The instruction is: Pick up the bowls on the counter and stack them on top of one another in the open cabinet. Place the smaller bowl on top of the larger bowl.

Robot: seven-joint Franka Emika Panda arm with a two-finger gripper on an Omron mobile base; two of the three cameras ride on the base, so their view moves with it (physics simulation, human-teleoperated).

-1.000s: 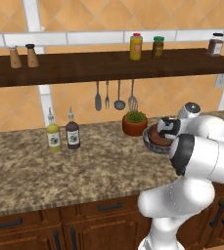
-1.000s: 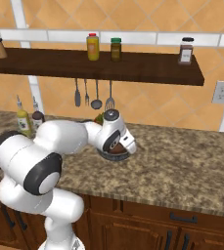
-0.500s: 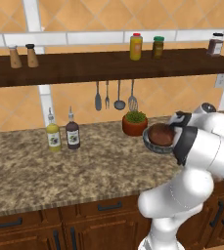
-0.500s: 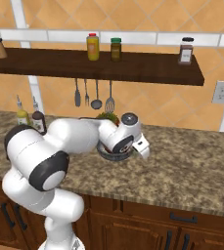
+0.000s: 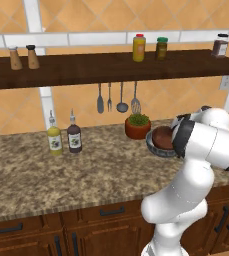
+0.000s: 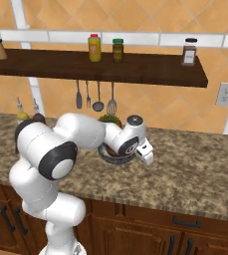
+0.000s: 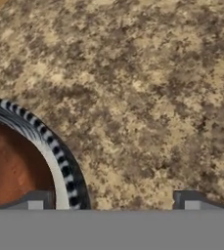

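The larger bowl (image 5: 154,147), dark grey-blue with a ribbed outside (image 7: 64,166), stands on the granite counter (image 5: 86,170). Inside it sits the smaller bowl (image 5: 162,137), reddish-brown (image 7: 11,168). My gripper (image 7: 113,201) is open and hangs low over the larger bowl's right rim (image 6: 111,158). One fingertip (image 7: 35,200) is over the brown bowl and the other is over bare counter outside the rim. In the right base view my gripper (image 6: 146,155) is at the bowl's right edge. Above is the open cabinet (image 5: 111,67), a long dark wooden shelf (image 6: 110,67).
A terracotta pot with a green plant (image 5: 137,126) stands just behind the bowls. Two bottles (image 5: 63,140) stand on the counter to the left. Utensils (image 5: 121,97) hang under the shelf. Jars (image 5: 148,47) and shakers (image 5: 23,57) stand on it, with bare plank between them.
My hand has swung right, from above the middle of the bowls to their right rim. The bowls have stayed in place and the gripper has stayed open.
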